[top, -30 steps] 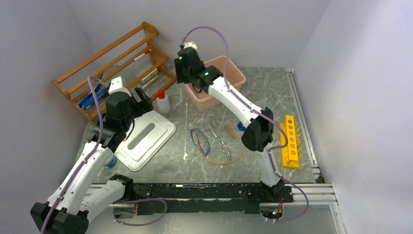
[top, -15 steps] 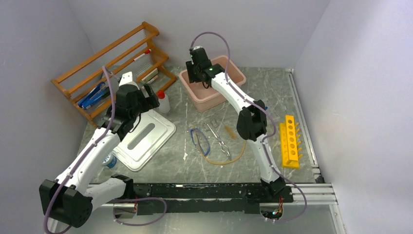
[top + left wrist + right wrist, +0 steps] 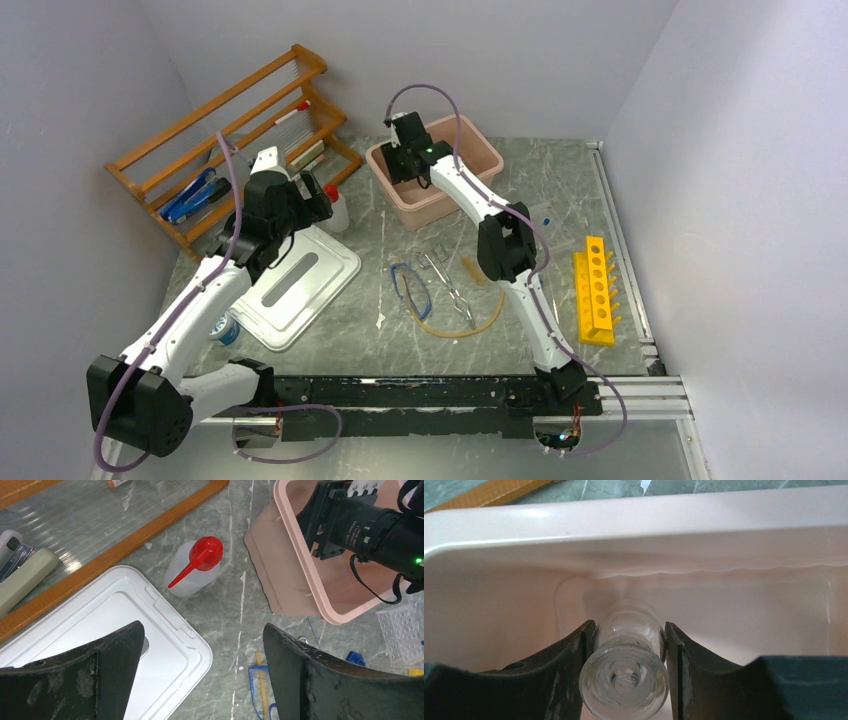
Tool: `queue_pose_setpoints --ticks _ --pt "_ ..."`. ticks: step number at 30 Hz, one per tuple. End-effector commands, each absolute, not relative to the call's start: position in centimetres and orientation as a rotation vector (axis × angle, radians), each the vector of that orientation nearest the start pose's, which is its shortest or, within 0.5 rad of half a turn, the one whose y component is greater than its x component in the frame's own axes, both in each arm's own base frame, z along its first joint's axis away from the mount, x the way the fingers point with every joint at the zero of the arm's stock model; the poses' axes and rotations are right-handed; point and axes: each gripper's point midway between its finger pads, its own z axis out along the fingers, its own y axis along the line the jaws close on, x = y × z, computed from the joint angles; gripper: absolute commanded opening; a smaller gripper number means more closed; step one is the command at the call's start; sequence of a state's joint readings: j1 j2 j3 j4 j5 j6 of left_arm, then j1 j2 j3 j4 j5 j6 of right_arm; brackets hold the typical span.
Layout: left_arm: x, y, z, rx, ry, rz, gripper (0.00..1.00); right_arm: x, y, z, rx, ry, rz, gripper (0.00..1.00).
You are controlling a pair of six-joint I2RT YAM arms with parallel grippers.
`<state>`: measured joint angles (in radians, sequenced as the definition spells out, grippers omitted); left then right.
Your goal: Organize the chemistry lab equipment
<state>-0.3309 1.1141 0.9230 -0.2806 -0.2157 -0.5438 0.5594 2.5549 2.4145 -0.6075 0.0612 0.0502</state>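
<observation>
Right wrist: right hand clamped on glass piece, inside pink tub. Left hand apart; squeeze bottle upper-centre, ahead.

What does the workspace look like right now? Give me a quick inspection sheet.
Surface: grey marbled table, a few white flecks.
Job's things: squeeze bottle upright beside the white lid; goggles, tongs and tubing lying mid-table; yellow rack at the right; glass piece held inside the pink tub.
Clutter: clear dimpled tray near the tub.
Grippers: left gripper open and empty over the lid's corner; right gripper shut on the glass piece.
Cables: purple cable looped over each arm; no snag seen.
Surroundings: orange shelf far left; plain walls.
</observation>
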Motion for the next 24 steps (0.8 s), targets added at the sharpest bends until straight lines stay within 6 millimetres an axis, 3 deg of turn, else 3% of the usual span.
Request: queue_pose_setpoints --ticks 1,11,14,19,24 --pt "35.2 -11.0 23.4 -0.348 1.967 -0.384 0.92 56.6 34.0 8.9 -0.596 2.198 0.284 0.28" --pt "35.2 -11.2 22.9 -0.362 1.989 -0.397 0.91 56.8 34.0 5.3 -0.642 2.224 0.281 0.37" --pt "35.3 -11.4 23.1 -0.347 1.988 -0.402 0.88 56.8 33.9 5.0 -0.638 2.233 0.279 0.46" --pt "35.3 -11.3 23.3 -0.350 1.986 -0.397 0.89 57.0 34.5 7.4 -0.587 2.200 0.327 0.65" --pt "35.5 -11.2 23.7 -0.339 1.978 -0.383 0.91 57.5 34.6 12.3 -0.466 2.143 0.380 0.78"
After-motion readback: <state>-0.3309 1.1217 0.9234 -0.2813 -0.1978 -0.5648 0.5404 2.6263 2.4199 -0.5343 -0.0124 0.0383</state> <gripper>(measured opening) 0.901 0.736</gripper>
